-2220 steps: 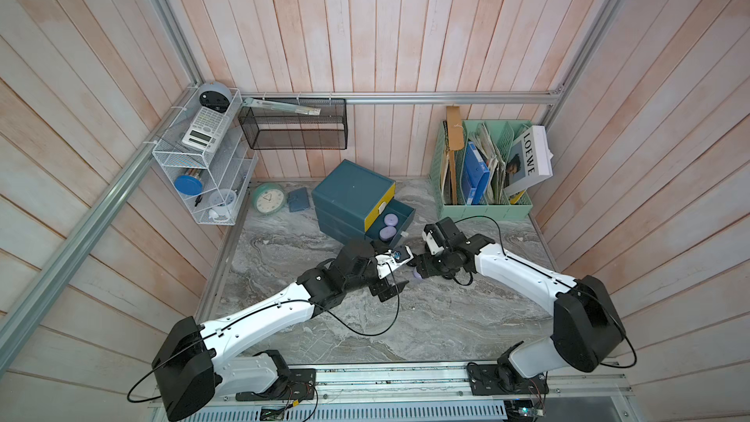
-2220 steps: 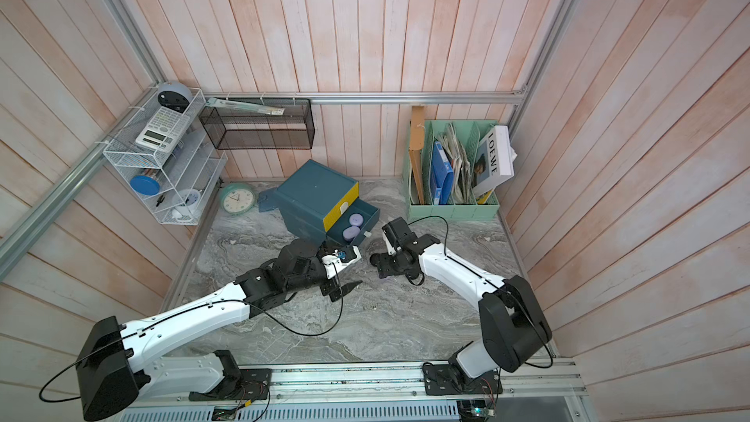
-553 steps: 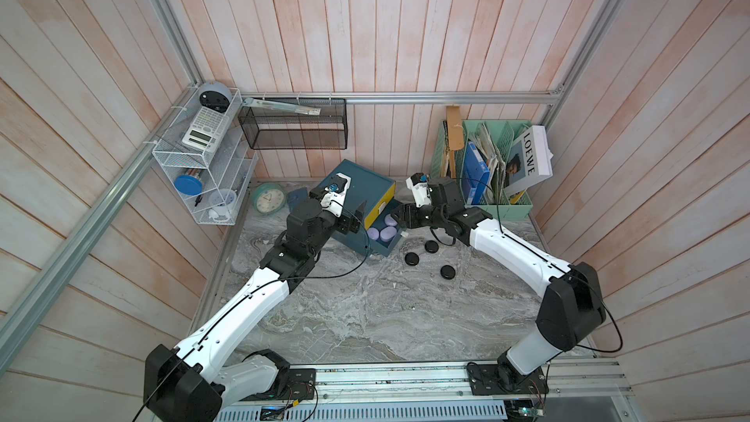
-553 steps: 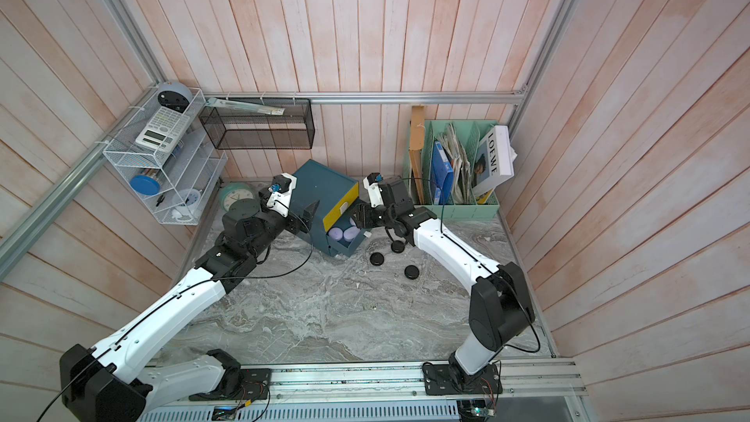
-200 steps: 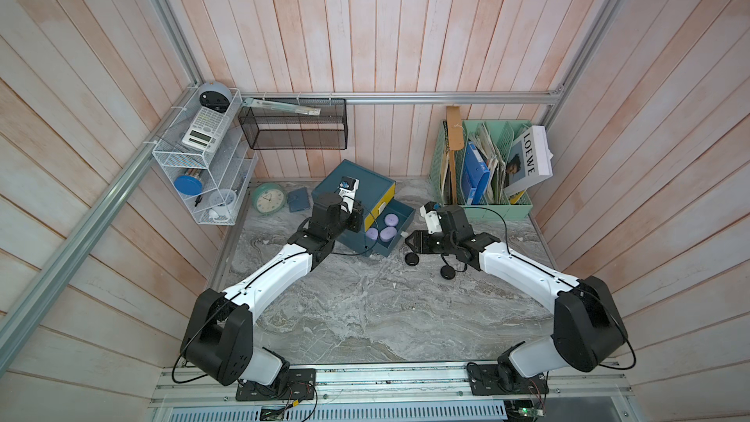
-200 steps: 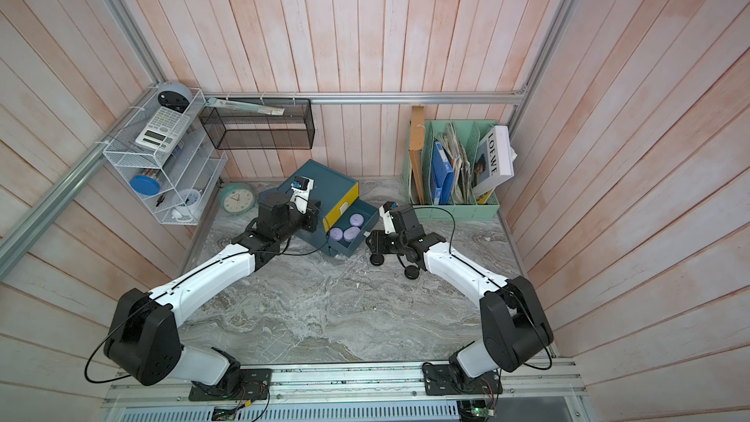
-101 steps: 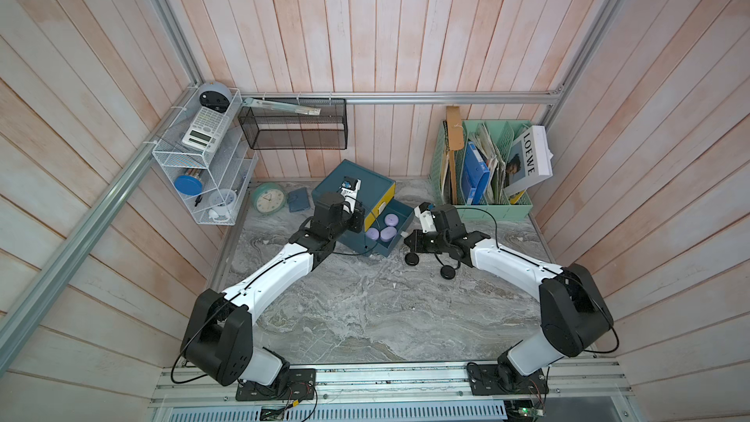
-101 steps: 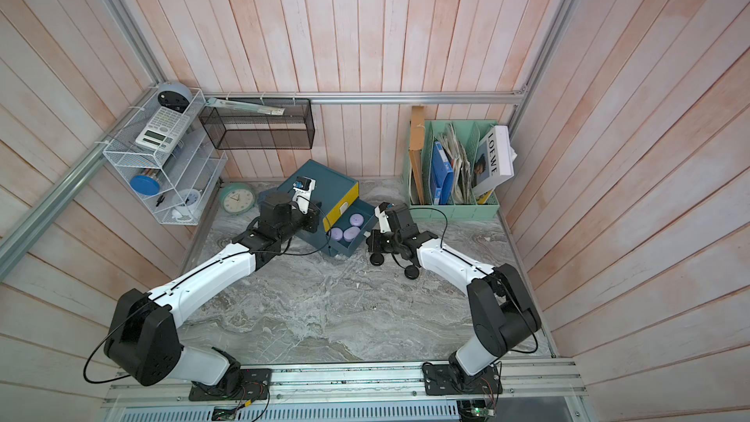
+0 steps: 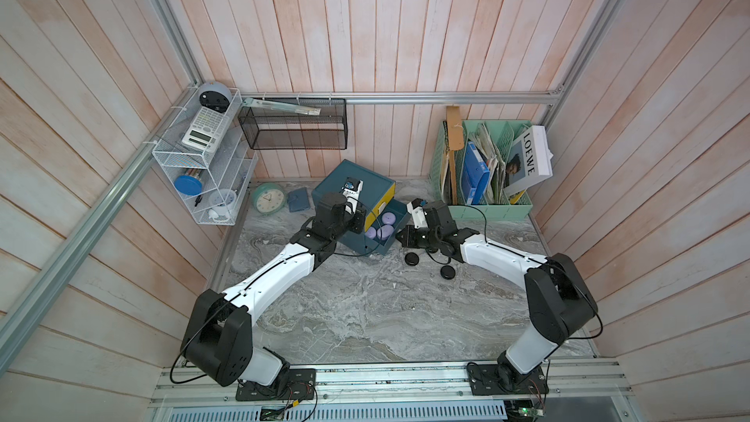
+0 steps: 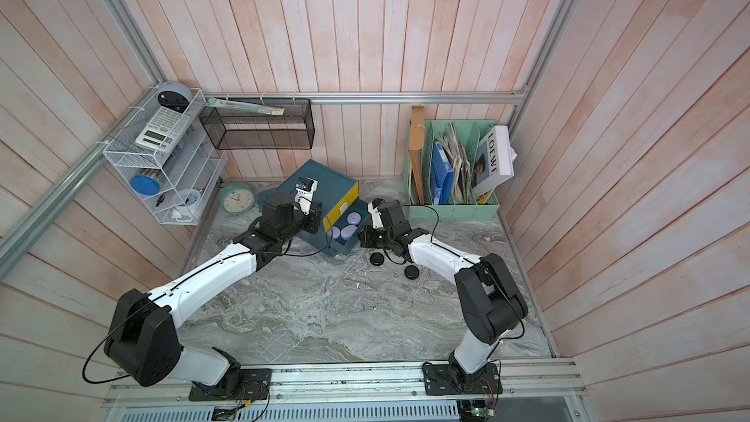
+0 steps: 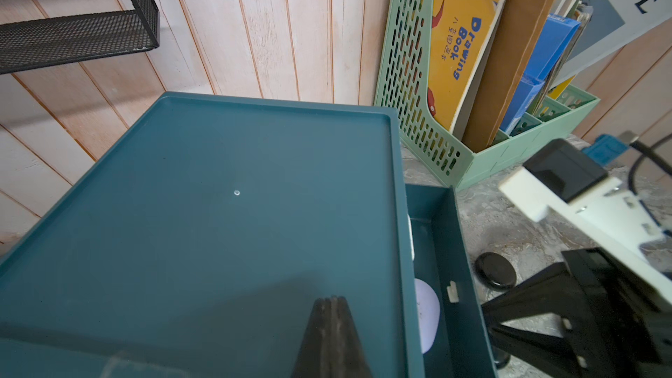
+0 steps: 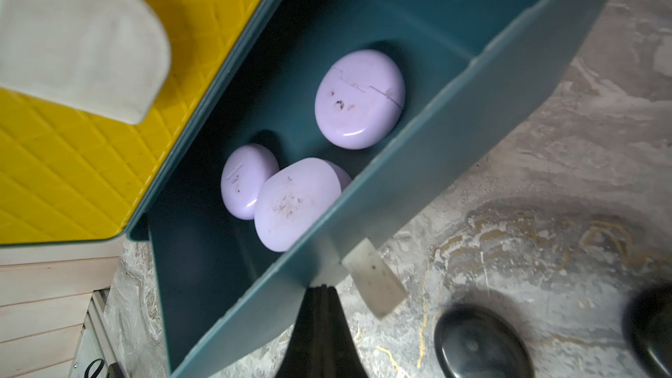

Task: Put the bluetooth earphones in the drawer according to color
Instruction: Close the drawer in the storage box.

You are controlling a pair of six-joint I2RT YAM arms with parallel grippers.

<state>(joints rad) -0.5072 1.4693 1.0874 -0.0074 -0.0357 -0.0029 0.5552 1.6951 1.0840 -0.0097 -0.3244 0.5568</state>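
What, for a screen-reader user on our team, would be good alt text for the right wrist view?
Three lilac earphone cases lie in an open teal drawer, under a shut yellow drawer. The right gripper, shut, points at the teal drawer's front wall beside its white handle; a black case lies on the marble table nearby.

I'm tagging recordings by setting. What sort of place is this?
Likely a staged desk nook in a robot cell: mint file rack, calculator on a wire shelf, desk clock.
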